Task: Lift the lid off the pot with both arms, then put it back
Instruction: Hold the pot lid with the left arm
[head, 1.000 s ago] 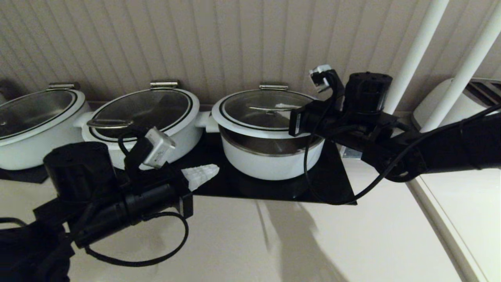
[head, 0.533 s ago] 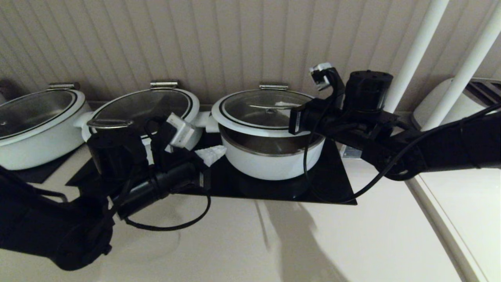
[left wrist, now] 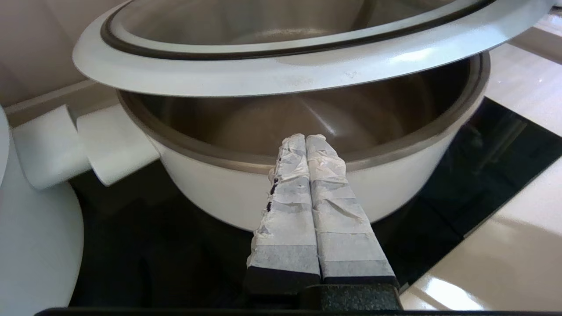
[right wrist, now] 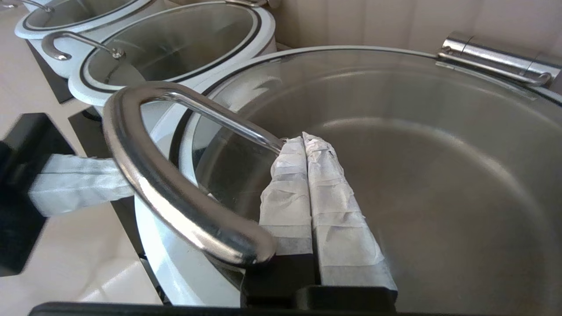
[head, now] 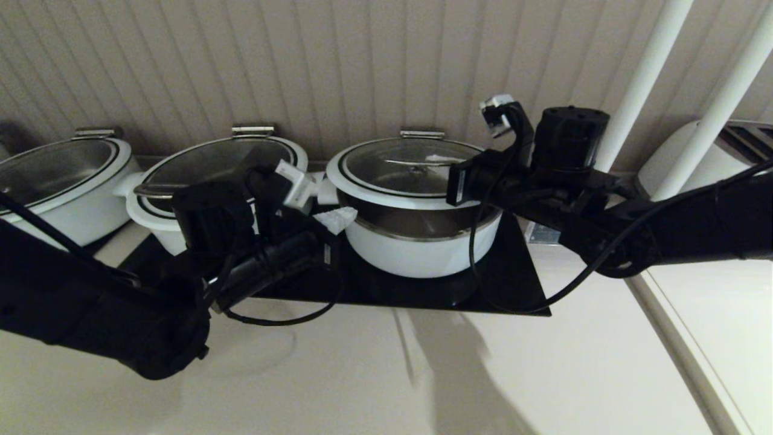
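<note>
The white pot (head: 423,254) stands on a black mat, its steel inside showing. Its glass lid (head: 410,175), white-rimmed and hinged at the back, is raised at the front with a gap above the pot rim. My right gripper (head: 436,161) is shut, its taped fingers (right wrist: 325,193) pushed under the lid's metal handle (right wrist: 175,193), which arches over them. My left gripper (head: 347,214) is shut and empty at the pot's left side. In the left wrist view its tips (left wrist: 306,138) sit at the pot's rim (left wrist: 395,175), just below the lid's rim (left wrist: 281,79).
Two more lidded white pots (head: 223,175) (head: 54,181) stand to the left, the nearer one close behind my left arm. The black mat (head: 513,284) lies on a pale counter. Two white posts (head: 640,78) and a white appliance (head: 712,157) stand at the right.
My left arm has swung forward and to the right, bringing its shut fingers to the pot's left side under the lid rim. The right arm and lid barely moved.
</note>
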{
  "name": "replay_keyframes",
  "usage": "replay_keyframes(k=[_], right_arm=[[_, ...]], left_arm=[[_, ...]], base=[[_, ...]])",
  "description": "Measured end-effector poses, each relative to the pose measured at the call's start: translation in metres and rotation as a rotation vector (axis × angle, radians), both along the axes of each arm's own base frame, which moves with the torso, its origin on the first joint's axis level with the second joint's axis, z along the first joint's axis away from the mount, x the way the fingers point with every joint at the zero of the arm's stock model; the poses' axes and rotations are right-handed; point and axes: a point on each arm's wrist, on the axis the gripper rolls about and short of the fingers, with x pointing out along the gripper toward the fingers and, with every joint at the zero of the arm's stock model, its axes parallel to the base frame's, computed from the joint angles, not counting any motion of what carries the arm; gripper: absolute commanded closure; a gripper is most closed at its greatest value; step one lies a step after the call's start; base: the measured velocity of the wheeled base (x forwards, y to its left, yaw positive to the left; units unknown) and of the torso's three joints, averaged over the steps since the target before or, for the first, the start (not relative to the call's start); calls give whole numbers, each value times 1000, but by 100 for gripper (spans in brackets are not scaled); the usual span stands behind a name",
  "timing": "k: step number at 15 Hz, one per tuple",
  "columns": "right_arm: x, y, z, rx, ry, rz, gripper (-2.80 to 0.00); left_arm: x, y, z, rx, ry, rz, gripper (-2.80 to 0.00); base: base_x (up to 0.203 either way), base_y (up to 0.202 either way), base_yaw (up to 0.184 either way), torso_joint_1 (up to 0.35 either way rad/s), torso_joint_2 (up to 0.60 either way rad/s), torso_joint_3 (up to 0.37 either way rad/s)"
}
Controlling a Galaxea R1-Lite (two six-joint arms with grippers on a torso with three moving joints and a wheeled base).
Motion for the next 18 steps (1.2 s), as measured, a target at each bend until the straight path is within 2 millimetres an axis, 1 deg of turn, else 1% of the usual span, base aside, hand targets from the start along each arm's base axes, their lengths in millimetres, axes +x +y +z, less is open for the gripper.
replay_keyframes(k=[5,8,11,14,18], right_arm=[[-5,-3,7,6,-12,0,0],[-13,-7,3,-6,7,3,0],[-24,-13,1,-18,28,4,0],[-36,-20,3,-26,45,2,0],[-59,-33,9,-26,72,0,0]], left_arm=[[12,-4,7,-17,-35,27,0],[16,-6,6,-18,-36,34,0],[17,-6,5,-19,-33,34,0],[20,-8,6,-22,-39,33,0],[21,-8,6,-22,-40,34,0]], base=[[0,0,0,0,0,0],[0,0,0,0,0,0],[0,0,0,0,0,0],[0,0,0,0,0,0],[0,0,0,0,0,0]])
